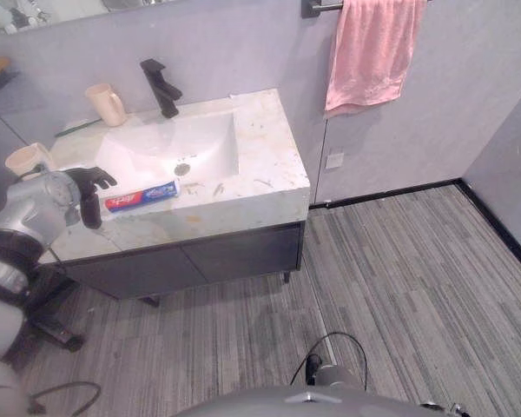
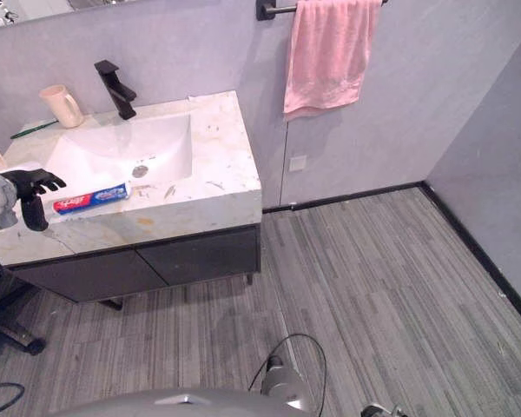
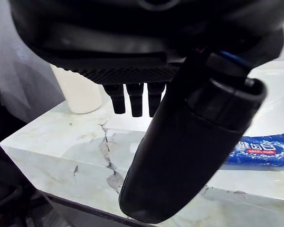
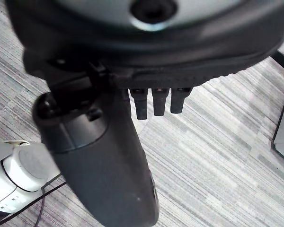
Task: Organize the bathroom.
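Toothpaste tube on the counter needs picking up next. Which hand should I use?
Left. The left hand is open just beside the toothpaste tube on the counter. The right hand hangs open over the floor, away from the sink.

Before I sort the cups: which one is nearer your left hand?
The cup at the counter's left edge, just behind the left hand. The other cup stands back by the faucet.

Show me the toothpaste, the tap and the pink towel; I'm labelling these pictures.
toothpaste [image 1: 141,196], left eye view, middle of the tube.
tap [image 1: 161,88], left eye view, on its black upright body.
pink towel [image 1: 371,52], left eye view, middle of the hanging cloth.
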